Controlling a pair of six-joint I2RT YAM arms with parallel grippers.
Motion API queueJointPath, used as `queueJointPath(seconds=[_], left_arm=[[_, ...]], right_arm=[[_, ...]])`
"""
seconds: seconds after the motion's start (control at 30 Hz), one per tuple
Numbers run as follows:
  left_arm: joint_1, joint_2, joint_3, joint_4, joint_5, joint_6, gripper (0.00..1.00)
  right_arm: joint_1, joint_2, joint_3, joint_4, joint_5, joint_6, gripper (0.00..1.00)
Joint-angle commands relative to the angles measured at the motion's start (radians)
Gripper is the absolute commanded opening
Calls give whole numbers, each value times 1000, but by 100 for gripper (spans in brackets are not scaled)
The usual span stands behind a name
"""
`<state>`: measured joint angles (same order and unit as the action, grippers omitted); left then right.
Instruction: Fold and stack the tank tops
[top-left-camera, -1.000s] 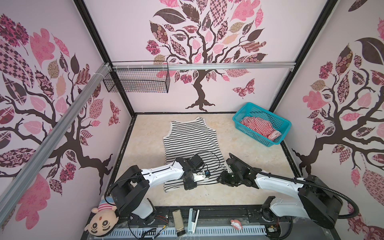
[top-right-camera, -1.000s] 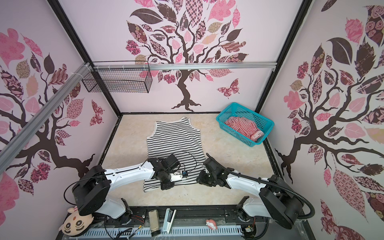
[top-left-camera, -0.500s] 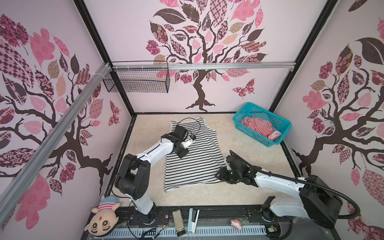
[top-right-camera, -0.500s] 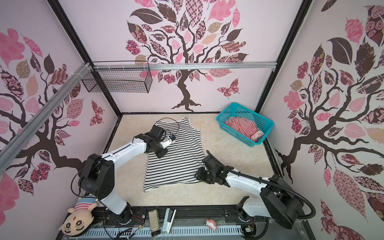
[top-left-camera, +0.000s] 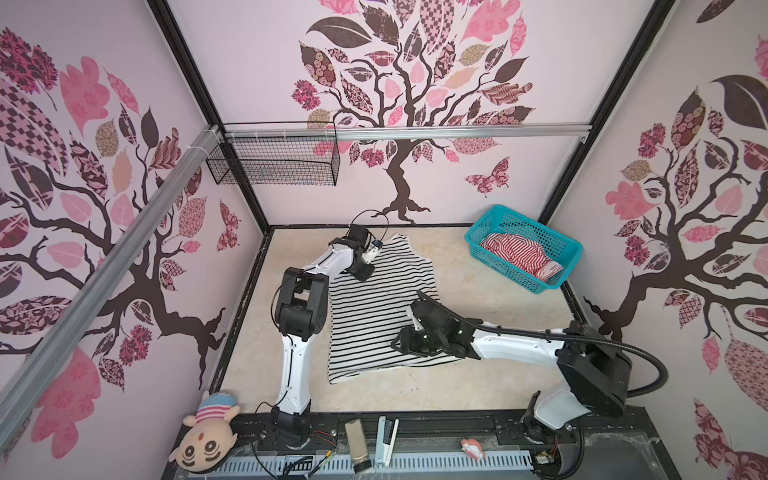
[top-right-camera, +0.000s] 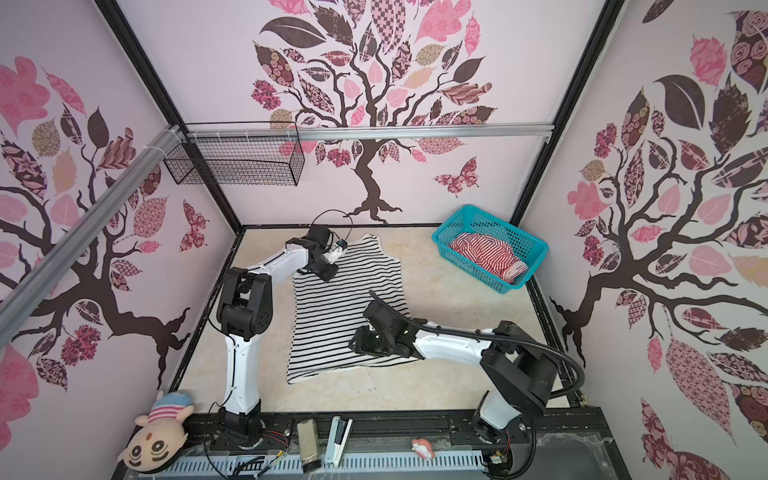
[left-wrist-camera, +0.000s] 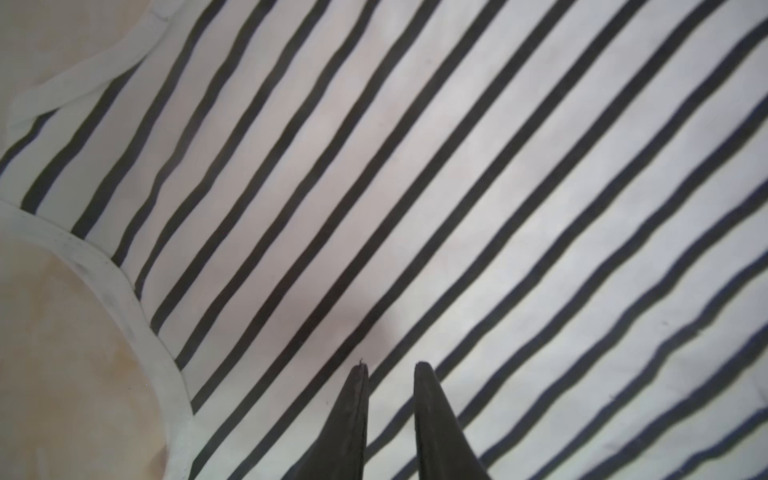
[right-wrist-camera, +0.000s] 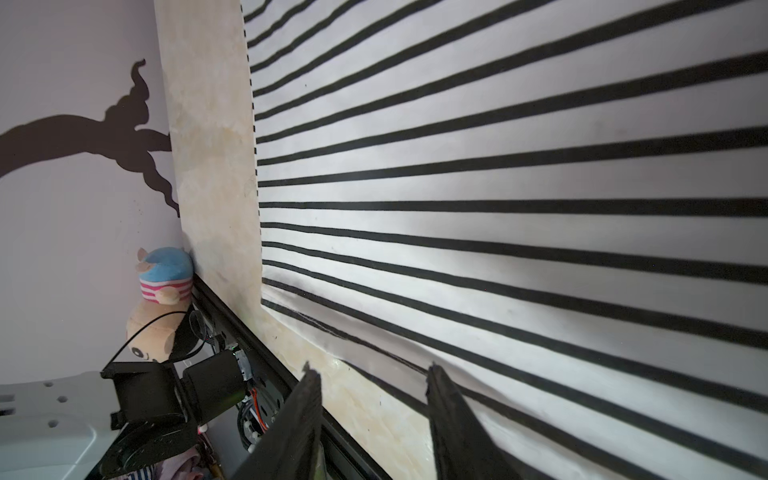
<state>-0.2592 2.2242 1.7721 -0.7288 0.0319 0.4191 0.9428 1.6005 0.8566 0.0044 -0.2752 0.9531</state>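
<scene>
The black-and-white tank top (top-left-camera: 374, 307) (top-right-camera: 345, 307) lies spread flat on the table, neck toward the back wall. My left gripper (top-left-camera: 360, 272) (top-right-camera: 324, 272) hovers over its far left shoulder area. In the left wrist view the left gripper (left-wrist-camera: 390, 365) is narrowly open, with only striped cloth (left-wrist-camera: 457, 187) beneath it. My right gripper (top-left-camera: 397, 343) (top-right-camera: 353, 340) sits low at the near right part of the hem. The right wrist view shows it (right-wrist-camera: 370, 368) open, straddling the hem edge (right-wrist-camera: 498, 166) and holding nothing. The red-and-white tank top (top-left-camera: 519, 253) (top-right-camera: 486, 253) lies crumpled in the basket.
A teal basket (top-left-camera: 507, 270) (top-right-camera: 507, 226) stands at the back right of the beige table (top-left-camera: 478, 291). A black wire basket (top-left-camera: 274, 162) hangs on the back left wall. A plush doll (top-left-camera: 208, 432) (right-wrist-camera: 162, 291) lies at the front left corner. A stapler (top-left-camera: 386, 440) rests on the front rail.
My left arm has swung from the near hem of the black-and-white top to its far left shoulder. The right gripper has stayed by the hem, shifting slightly left.
</scene>
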Motion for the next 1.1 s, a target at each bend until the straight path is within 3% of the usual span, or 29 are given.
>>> queueJointPath(seconds=[0.0, 0.17, 0.53, 0.83, 1.07], left_arm=[[13, 24, 63, -37, 15, -24, 24], [19, 54, 79, -45, -31, -15, 24], [37, 87, 67, -65, -145, -8, 24], [37, 55, 34, -113, -156, -14, 24], [38, 12, -49, -90, -173, -24, 24]], right_arm=[[30, 91, 63, 4, -24, -16, 44], [80, 150, 91, 5, -33, -16, 44], [125, 110, -29, 22, -18, 11, 44], [120, -69, -78, -90, 71, 16, 49], [45, -156, -172, -97, 120, 97, 51]])
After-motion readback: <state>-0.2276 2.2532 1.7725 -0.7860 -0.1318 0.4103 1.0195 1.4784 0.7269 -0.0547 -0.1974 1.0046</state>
